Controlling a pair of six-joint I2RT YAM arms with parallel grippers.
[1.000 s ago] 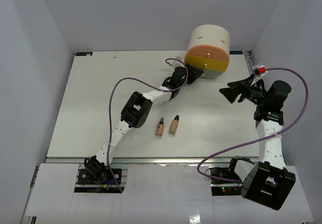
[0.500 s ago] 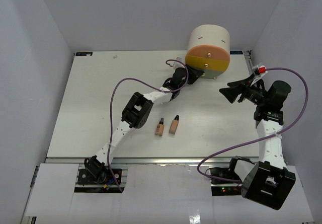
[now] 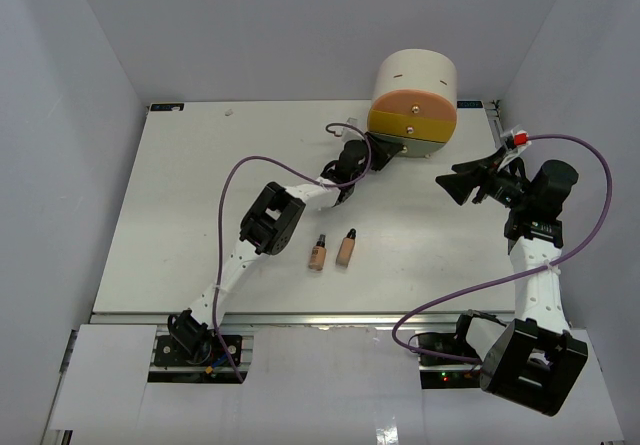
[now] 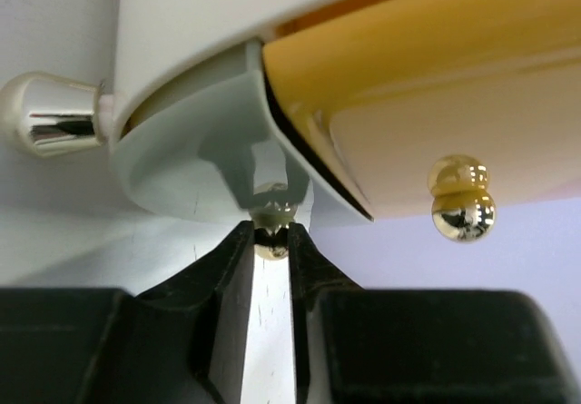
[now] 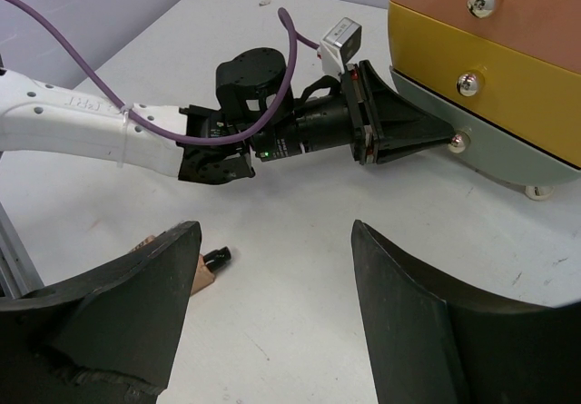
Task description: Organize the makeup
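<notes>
The left end effector (image 4: 271, 257), jaws narrow, grips the gold knob (image 4: 273, 230) of the grey drawer (image 4: 195, 163) directly ahead of it. The right end effector (image 5: 272, 241) is spread wide and holds nothing. Two beige bottles (image 3: 318, 252) (image 3: 346, 248) lie on the worktop (image 3: 200, 195) behind the left end effector, well apart from it.

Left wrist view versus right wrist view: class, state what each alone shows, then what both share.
Left wrist only: the narrow gap between the fingers of the left gripper, pinching the knob of the grey drawer. Right wrist only: the pink drawer, one beige bottle, the open right gripper. Both: that knob, the grey drawer, the yellow drawer.
</notes>
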